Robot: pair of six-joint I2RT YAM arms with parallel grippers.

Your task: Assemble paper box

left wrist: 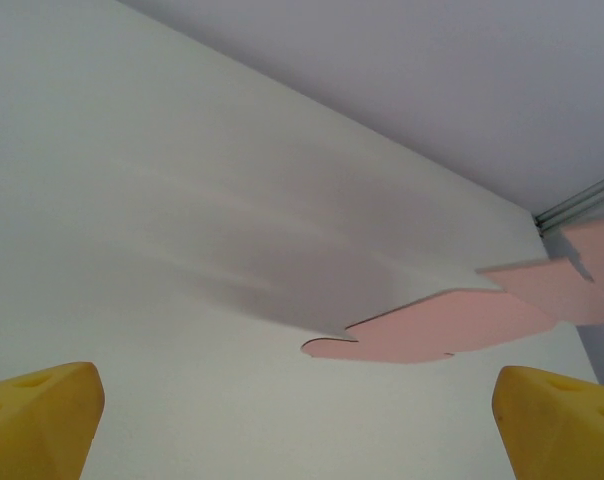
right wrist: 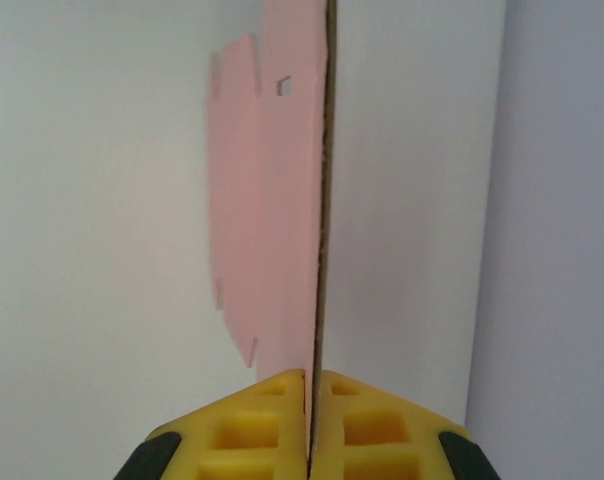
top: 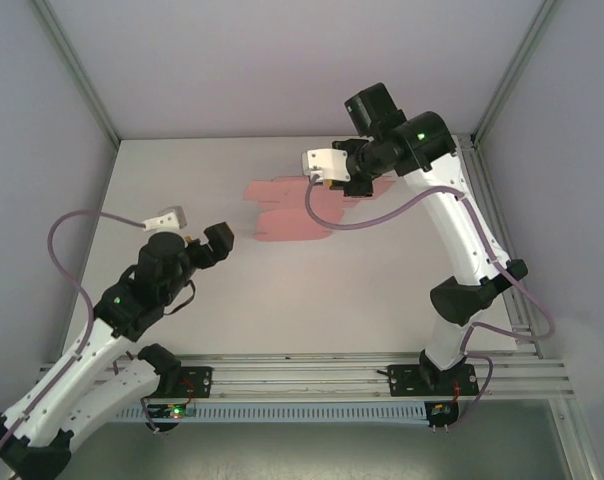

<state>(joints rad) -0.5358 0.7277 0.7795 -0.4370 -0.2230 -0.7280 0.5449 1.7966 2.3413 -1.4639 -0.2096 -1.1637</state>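
The paper box (top: 290, 212) is a flat die-cut sheet of pale-pink card with flaps, held up above the middle back of the white table. My right gripper (top: 340, 182) is near the middle of the sheet's back edge, shut on it. In the right wrist view the yellow pads (right wrist: 272, 420) pinch the paper box (right wrist: 267, 200), which is seen edge-on and runs away from the gripper (right wrist: 309, 385). My left gripper (top: 204, 246) stands open to the left of the sheet, apart from it. In the left wrist view the paper box (left wrist: 442, 330) lies ahead of the open gripper (left wrist: 302, 440), and nothing sits between the yellow fingertips (left wrist: 37, 420).
The white table (top: 312, 300) is bounded by grey walls at the back and sides. An aluminium frame post (top: 487, 200) runs along the right edge. Purple cables (top: 72, 250) loop beside each arm.
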